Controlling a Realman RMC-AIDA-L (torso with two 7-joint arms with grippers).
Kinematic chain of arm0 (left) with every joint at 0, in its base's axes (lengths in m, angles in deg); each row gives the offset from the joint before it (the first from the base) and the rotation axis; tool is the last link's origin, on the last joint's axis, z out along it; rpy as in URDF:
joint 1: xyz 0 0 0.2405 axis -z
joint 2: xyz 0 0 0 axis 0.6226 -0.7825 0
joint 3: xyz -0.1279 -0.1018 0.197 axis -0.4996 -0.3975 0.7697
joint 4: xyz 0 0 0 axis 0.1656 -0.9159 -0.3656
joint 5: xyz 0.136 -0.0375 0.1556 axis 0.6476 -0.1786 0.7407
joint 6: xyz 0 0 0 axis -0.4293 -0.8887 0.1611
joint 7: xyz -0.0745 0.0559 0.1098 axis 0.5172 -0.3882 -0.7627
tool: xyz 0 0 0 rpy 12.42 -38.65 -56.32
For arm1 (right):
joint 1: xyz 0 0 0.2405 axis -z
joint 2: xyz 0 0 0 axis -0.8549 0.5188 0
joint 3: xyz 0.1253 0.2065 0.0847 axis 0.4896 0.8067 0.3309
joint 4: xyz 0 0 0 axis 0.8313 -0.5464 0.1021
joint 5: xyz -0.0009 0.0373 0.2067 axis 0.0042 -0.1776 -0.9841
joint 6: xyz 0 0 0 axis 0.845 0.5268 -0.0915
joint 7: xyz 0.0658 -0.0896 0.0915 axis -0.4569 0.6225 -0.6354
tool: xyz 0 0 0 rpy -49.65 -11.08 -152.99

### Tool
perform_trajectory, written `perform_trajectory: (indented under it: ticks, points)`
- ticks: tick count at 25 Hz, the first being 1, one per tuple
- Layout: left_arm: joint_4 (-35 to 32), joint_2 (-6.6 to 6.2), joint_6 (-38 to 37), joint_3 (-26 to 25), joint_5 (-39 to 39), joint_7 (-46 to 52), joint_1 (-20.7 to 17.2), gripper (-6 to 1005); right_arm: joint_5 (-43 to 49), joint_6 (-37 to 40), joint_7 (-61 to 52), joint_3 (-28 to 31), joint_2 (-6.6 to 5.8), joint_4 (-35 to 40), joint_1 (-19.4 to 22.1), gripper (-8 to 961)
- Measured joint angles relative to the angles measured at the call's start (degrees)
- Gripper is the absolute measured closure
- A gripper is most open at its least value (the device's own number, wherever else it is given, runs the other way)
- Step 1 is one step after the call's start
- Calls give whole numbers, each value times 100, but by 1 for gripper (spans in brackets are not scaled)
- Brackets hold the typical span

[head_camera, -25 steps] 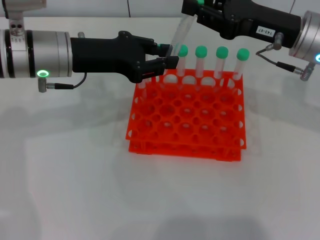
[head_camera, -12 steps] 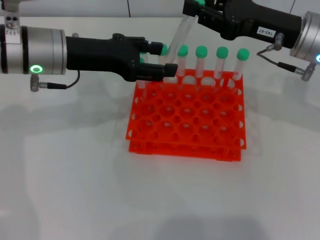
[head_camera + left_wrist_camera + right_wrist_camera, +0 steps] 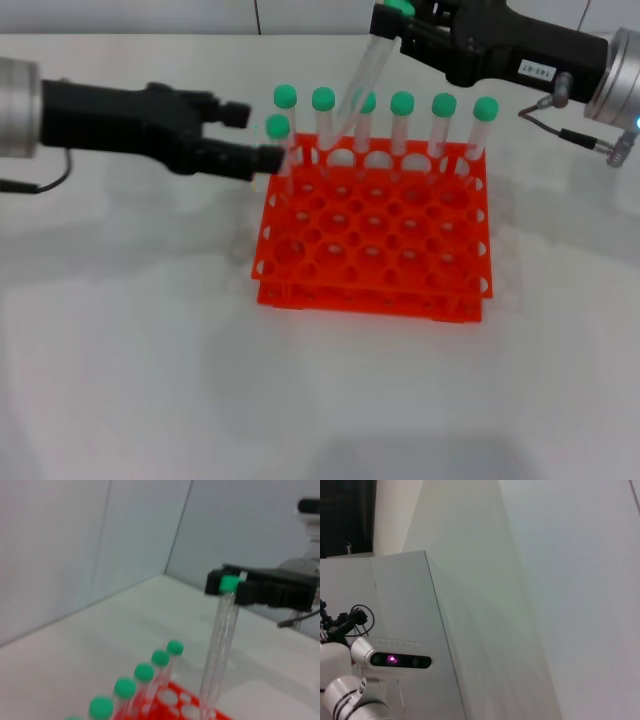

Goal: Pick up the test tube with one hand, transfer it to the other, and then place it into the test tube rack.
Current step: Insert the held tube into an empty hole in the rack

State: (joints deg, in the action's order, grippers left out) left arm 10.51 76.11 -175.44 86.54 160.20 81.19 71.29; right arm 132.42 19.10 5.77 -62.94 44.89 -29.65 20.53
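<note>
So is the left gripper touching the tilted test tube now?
Apart. In the head view the left gripper sits beside the rack, clear of the test tube.

A laboratory setting: just below the right end effector (image 3: 392,22) an orange test tube rack (image 3: 375,235) of green-capped tubes (image 3: 402,125) stands on a plain white surface (image 3: 150,350), with bare pale wall panels (image 3: 100,545) behind it.

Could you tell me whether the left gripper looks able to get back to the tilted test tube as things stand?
Probably yes: the left gripper, jaws open, sits beside the rack. The test tube leans above the rack, held by the right gripper; only the capped tubes stand near its lower end.
</note>
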Motion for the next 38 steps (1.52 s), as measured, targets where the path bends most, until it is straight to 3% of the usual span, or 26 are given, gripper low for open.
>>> perform_trajectory:
  ticks: [6, 15, 25, 38]
  points:
    - [-687, -47, -223, -28, 729, 622, -333, 109, 3, -17, 199, -219, 27, 18, 103, 694]
    - [-1136, -99, -563, -29, 1748, 557, -547, 109, -66, -170, 588, -602, 60, 56, 162, 693]
    - [-1603, -160, -583, -27, 1870, -48, -869, 109, -395, -1046, 610, -1385, 62, 476, 94, 692]
    - [-1585, -132, -537, -45, 1896, -710, -949, 110, -644, -1738, 807, -1738, 61, 816, 68, 691]
